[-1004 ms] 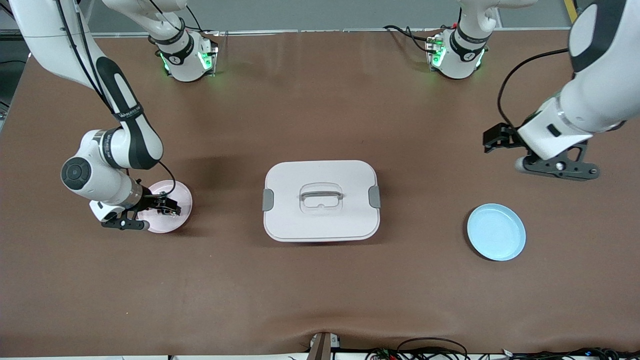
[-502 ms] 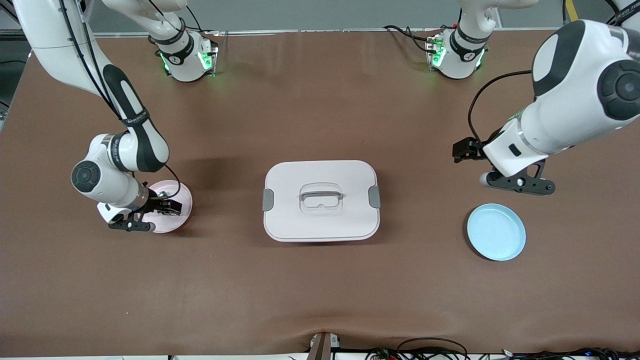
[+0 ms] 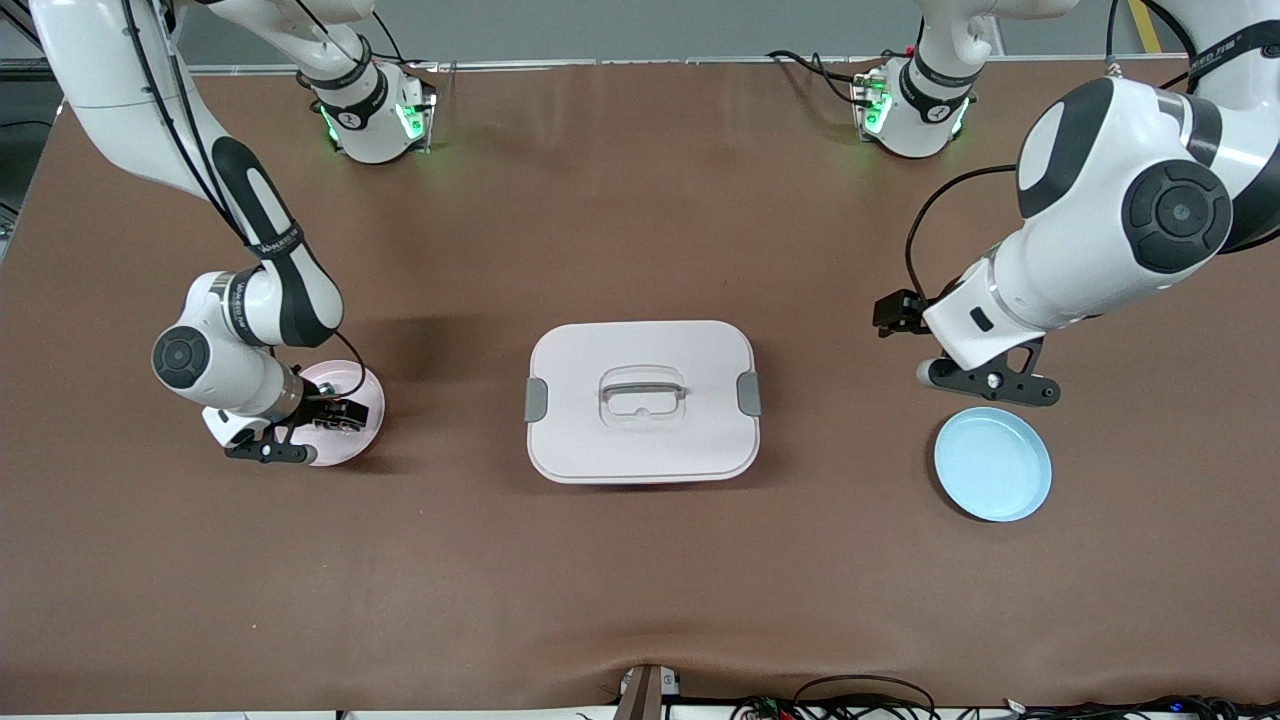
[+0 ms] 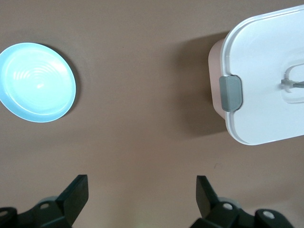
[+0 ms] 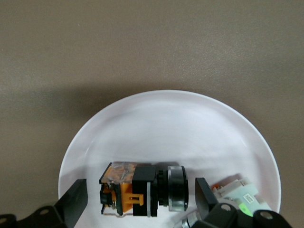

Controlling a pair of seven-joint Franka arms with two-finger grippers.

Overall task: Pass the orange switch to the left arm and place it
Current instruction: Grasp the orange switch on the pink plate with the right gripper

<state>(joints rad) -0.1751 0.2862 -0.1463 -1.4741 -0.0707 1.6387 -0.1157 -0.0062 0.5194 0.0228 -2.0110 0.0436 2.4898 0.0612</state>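
Right end effector [image 5: 137,202] sits low over the pink plate [image 3: 362,380] at the right arm's end of the table [image 3: 640,580], fingers apart and straddling the orange switch [image 5: 141,190], which lies on its side on the plate. In the right wrist view the switch fills most of the gap between the two fingers without visibly touching either, its orange part toward one finger and its round dark end toward the other. Just beside that finger lies a second small switch with a green part [image 5: 237,192], also on the plate.

To do this pick well, I judge that the fingers should close squarely on the black body, centred, so the switch does not pivot or squirt out. The wrist should be kept from nudging the green-marked switch. The lift should go straight up until clear of the plate's rim, and the carry should then pass around or well above the box [image 3: 642,400], which stands mid-table between the two plates.

Left end effector [image 4: 140,197] hovers over bare table beside the blue plate [image 3: 992,463], on the side toward the box, with its fingers wide apart and empty, well apart from the switch. It looks placed to receive a handover.
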